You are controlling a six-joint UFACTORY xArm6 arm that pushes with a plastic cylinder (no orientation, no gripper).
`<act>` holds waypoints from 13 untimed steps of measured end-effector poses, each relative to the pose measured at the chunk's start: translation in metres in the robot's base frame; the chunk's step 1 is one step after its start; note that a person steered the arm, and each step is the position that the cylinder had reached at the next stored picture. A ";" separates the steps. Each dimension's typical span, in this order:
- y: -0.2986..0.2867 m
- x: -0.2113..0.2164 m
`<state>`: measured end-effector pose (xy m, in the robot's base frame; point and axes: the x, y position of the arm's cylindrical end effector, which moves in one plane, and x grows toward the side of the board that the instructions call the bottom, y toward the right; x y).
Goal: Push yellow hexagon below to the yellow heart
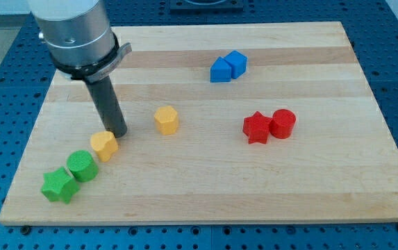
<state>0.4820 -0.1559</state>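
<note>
The yellow hexagon (166, 119) sits left of the board's middle. The yellow heart (104, 145) lies lower and further to the view's left. My tip (118, 132) rests on the board just above and right of the yellow heart, close to or touching it, and about 70 px left of the yellow hexagon. The dark rod rises from it to the silver arm body at the view's top left.
A green cylinder (82, 165) and a green star (58, 185) lie below-left of the heart. Two blue blocks (228, 67) sit together at the top middle. A red star (257, 128) and red cylinder (283, 123) touch at the right. The wooden board (337, 180) ends near the green star.
</note>
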 end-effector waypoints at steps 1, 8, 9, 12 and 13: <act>-0.001 0.011; 0.115 -0.057; 0.097 -0.045; 0.037 0.005; 0.023 0.031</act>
<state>0.5132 -0.1333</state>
